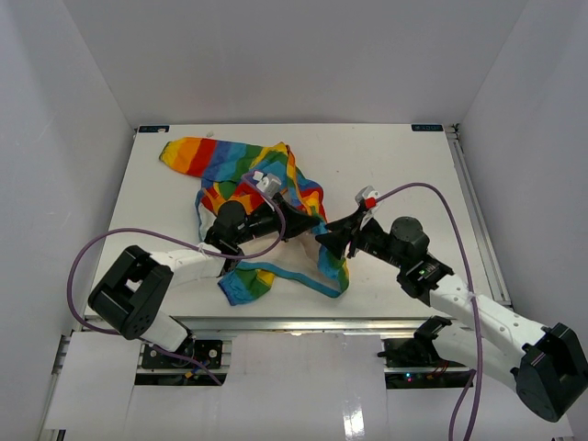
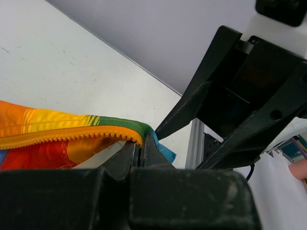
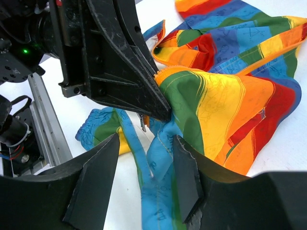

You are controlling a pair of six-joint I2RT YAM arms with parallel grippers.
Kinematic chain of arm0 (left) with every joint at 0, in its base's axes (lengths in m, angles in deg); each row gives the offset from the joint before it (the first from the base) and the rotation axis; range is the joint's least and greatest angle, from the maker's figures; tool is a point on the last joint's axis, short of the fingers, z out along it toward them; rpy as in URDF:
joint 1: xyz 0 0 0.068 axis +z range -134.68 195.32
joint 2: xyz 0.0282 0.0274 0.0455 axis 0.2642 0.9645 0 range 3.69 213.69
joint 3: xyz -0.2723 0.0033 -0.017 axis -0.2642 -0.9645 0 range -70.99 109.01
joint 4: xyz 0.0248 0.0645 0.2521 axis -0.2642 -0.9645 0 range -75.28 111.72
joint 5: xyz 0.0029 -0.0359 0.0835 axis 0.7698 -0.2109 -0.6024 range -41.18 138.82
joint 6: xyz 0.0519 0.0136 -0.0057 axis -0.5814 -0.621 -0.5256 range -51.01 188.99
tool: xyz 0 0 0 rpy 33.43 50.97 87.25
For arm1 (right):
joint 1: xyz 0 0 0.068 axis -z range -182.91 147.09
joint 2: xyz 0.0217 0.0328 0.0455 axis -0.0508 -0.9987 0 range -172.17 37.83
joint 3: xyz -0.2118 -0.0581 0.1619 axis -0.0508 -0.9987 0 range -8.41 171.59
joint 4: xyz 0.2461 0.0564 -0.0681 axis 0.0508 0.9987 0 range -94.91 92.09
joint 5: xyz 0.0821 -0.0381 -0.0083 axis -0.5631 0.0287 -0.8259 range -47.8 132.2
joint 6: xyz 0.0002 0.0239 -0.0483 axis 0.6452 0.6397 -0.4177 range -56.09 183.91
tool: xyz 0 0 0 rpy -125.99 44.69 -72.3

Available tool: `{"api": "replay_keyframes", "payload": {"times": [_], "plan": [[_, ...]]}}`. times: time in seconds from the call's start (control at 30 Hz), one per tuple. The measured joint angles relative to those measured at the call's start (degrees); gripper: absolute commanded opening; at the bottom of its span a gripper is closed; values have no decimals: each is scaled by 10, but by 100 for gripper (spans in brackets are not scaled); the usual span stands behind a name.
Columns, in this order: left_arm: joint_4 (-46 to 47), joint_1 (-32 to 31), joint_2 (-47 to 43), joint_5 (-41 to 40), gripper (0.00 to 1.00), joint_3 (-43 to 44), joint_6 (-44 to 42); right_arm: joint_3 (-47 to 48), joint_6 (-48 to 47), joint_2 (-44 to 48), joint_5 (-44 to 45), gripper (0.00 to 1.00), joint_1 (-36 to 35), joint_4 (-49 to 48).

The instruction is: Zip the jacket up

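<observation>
The rainbow-striped jacket (image 1: 241, 163) lies crumpled on the white table, left of centre. My left gripper (image 1: 310, 224) is shut on its edge, pinching the yellow zipper teeth (image 2: 72, 136) and the blue trim (image 2: 165, 151) where the hem ends. In the right wrist view the left gripper (image 3: 160, 111) holds the fabric (image 3: 216, 105) lifted, and a small metal zipper pull (image 3: 143, 124) hangs just below it. My right gripper (image 3: 144, 167) is open, close against the left one, its fingers (image 3: 96, 182) either side of a hanging blue trim strip (image 3: 160, 158) without touching it.
The white table (image 1: 395, 165) is boxed in by white walls at the back and sides. A metal rail (image 1: 303, 323) runs along the near edge. Purple cables (image 1: 441, 197) loop over both arms. A sleeve (image 1: 188, 154) stretches toward the back left.
</observation>
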Motion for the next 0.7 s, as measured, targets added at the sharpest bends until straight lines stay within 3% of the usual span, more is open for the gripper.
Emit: {"api": "replay_keyframes", "payload": {"times": [0.2,0.7], "plan": [[19,0,1,24,0,0,13,0,1,-25,-10,54,0,-12],[66,0,4,51,0,-7,32,0,8,-66,-21,37,0,-61]]}}
